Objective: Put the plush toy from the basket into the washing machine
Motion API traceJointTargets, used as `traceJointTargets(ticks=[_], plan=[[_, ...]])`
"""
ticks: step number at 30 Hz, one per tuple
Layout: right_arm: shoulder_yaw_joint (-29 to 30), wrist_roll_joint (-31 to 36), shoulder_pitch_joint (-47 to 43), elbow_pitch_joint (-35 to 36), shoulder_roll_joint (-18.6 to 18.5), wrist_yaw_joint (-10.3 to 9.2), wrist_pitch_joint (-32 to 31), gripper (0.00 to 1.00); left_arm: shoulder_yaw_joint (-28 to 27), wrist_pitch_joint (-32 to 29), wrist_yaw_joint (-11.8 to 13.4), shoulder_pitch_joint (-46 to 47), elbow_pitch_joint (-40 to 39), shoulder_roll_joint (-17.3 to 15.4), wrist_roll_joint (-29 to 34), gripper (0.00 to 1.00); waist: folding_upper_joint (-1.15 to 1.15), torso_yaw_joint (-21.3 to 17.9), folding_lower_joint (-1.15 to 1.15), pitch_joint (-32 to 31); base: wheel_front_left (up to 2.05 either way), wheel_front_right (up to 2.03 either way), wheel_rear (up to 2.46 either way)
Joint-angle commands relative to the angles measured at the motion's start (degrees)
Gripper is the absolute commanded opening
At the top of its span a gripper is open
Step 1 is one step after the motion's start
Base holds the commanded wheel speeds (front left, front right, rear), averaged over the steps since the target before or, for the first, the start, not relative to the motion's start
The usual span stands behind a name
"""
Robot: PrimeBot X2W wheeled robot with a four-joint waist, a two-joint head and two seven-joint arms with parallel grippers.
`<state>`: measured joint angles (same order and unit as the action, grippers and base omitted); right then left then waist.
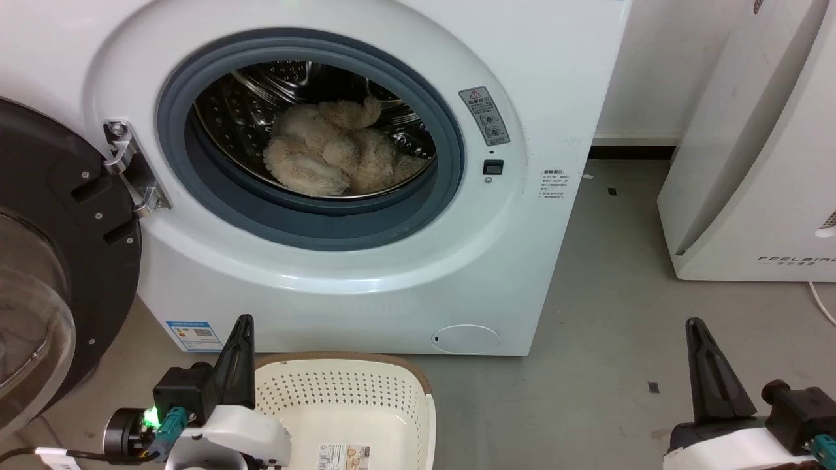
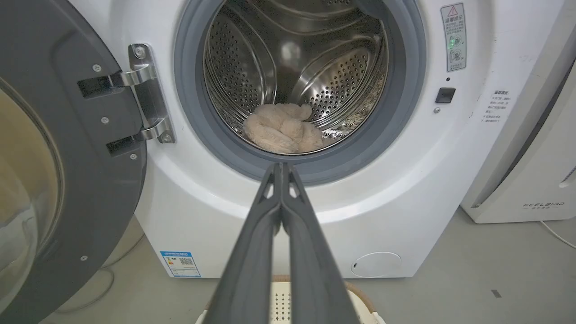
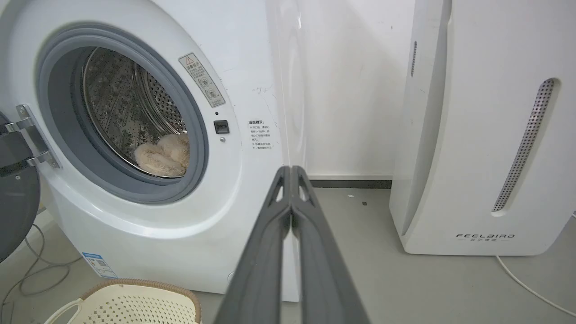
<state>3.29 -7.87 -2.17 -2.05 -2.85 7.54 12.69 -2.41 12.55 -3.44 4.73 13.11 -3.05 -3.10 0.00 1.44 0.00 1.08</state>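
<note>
The cream-beige plush toy [image 1: 330, 153] lies inside the steel drum of the white washing machine [image 1: 542, 98]; the plush toy [image 2: 283, 128] rests low in the drum, and the plush toy [image 3: 164, 155] lies behind the grey door ring. The round glass door [image 1: 46, 261] hangs open at the left. The perforated cream basket [image 1: 339, 411] stands on the floor before the machine, holding nothing but its sticker. My left gripper [image 1: 243, 321] is shut and sits just left of the basket, with nothing in it. My right gripper [image 1: 693, 324] is shut too, at the lower right over bare floor.
A white FEELBIRD appliance [image 1: 751, 163] stands right of the washer, a cable [image 3: 526, 283] trailing from it. Grey floor [image 1: 607, 294] lies between the two machines. Cables [image 3: 31, 265] run on the floor under the open door.
</note>
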Motion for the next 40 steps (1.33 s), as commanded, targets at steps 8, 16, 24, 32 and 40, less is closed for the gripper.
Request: traceJointTargets(ticks=[8,16,24,32,40], plan=[[-0.37,1.25,0.48,0.45,-0.01,-0.01,-1.31,0.0,0.28,-1.24,0.58,-1.06,-1.49,0.03,0.68,0.0,0.0,-0.12,0.0,-0.09,0.0,0.0,0.0],[-0.62,1.8,0.62,0.58,-0.01,-0.02,-2.26,0.0,0.45,-2.18,0.82,-1.37,-2.46,0.04,0.88,0.0,0.0,-0.23,0.0,-0.17,0.0,0.0,0.0],[-0.86,2.35,0.76,0.71,-0.01,-0.02,-3.2,0.0,0.63,-3.11,1.05,-1.67,-3.41,0.05,1.08,0.0,0.0,-0.34,0.0,-0.25,0.0,0.0,0.0],[-1.1,2.9,0.9,0.85,-0.01,-0.02,-4.14,0.0,0.81,-4.05,1.29,-1.97,-4.38,0.06,1.28,0.0,0.0,-0.45,0.0,-0.33,0.0,0.0,0.0],[-1.34,3.44,1.04,0.98,-0.01,-0.03,-5.08,0.0,0.98,-4.98,1.53,-2.27,-5.34,0.08,1.48,0.0,0.0,-0.56,0.0,-0.41,0.0,0.0,0.0]])
